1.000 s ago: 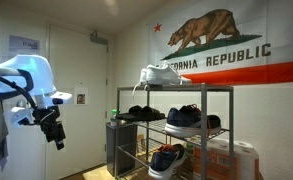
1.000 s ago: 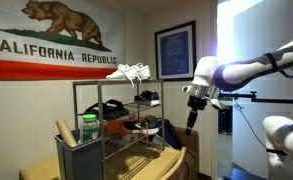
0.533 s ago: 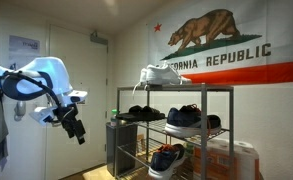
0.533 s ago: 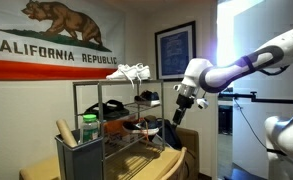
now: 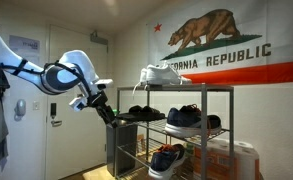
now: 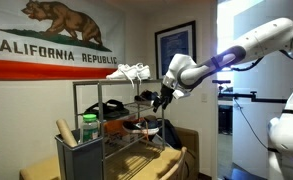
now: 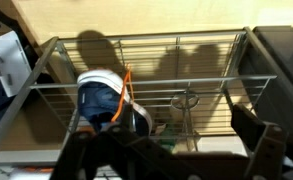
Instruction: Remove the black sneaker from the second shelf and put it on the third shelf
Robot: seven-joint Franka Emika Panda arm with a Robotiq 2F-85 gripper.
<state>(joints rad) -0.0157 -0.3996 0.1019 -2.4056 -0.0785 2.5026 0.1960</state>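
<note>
The black sneaker [image 5: 183, 117] lies lengthwise along the second shelf [image 5: 156, 124], toe direction unclear; the claw [image 5: 112, 116] hangs spread open at the rack's end.

My arm [image 5: 78, 68] extends sideways toward the rack [image 5: 201, 90], and its last links slope down to the wrist. In both exterior views, my gripper [image 5: 108, 112] is just beside the rack's end post, outside the frame. It is level with the gap under the top tier. In the wrist view, the gripper [image 7: 171, 160] enters from the bottom edge. Its fingers [image 7: 261, 150] are spread well apart with nothing between them.
</note>
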